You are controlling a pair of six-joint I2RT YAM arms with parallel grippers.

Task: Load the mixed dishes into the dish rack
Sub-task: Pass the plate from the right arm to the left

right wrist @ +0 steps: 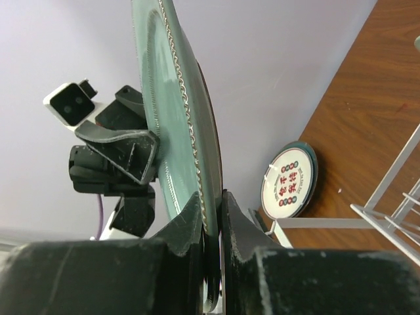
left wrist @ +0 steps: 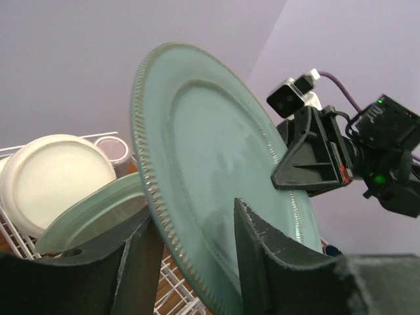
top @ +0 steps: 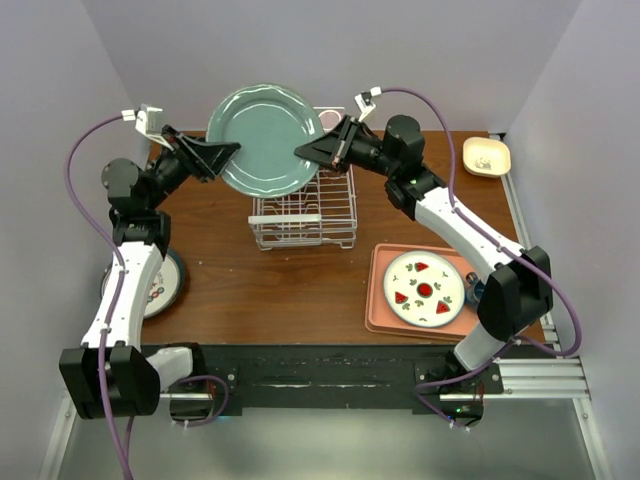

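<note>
Top view: a large pale green plate (top: 265, 140) is held on edge in the air, over the 12 o'clock end of the dish rack (top: 305, 215), which stands mid-tabletop (top: 270, 290). The plate hangs between the two arms. The right jaws are clamped on its rim at 3 o'clock; in the right wrist view the beaded rim of the plate (right wrist: 177, 118) runs straight down into the closed pair. The left jaws stand apart at the plate's 9 o'clock and straddle its rim. In the left wrist view one finger sits behind the plate (left wrist: 216, 184) and one in front of its face, with space left between them.

Inside the rack (left wrist: 13, 230), a white bowl (left wrist: 56, 177) and a second green plate (left wrist: 92, 216) lean together. At the tabletop's 4 o'clock a salmon tray (top: 380, 300) carries a red-motif plate (top: 424, 288). A dark-rimmed plate (top: 165, 285) sits at 8 o'clock.
</note>
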